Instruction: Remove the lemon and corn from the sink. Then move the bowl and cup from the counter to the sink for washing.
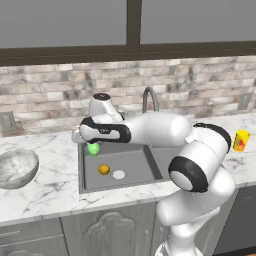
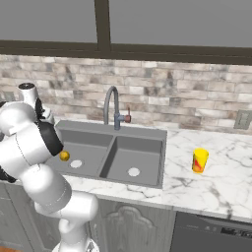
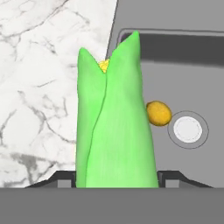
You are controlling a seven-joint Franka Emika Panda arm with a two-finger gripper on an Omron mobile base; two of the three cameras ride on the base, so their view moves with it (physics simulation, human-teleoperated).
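Left base view: white arm bent across the middle of the frame, hand ending left of centre above the back left corner of the sink (image 1: 150, 172). Bright green corn (image 1: 93, 148) hanging just under the hand, raised above the basin. Lemon (image 1: 104, 169) on the basin floor, just left of the pale round drain (image 1: 119, 174). Speckled grey bowl (image 1: 16, 167) on the marble worktop (image 1: 50, 192) at the left edge, well apart from the sink. Yellow cup (image 1: 241, 140) with its red mark at the right edge, upright on the worktop. Curved faucet (image 1: 150, 100) behind the arm, brick wall and dark window frame above.

Right base view: arm massed at the left side of the frame. Double-basin sink in the centre, one drain in each basin; lemon (image 2: 64, 156) in the left basin, partly beside the arm's dark joint. Cup (image 2: 199, 160) standing on the worktop right of the sink, near but not touching its rim. Faucet (image 2: 112, 106) rising behind the divider.

Hand view: corn (image 3: 114, 118) filling the centre, husk tips pointing to the top of the frame, a speck of yellow kernels between them. Jaws (image 3: 116, 179) clamped on the corn's lower end, dark tips just visible either side of it at the bottom. Lemon (image 3: 158, 113) right of the corn on the grey basin floor, close beside the drain (image 3: 187, 129). Marble worktop over the left of the frame, sink rim running down the middle behind the corn.
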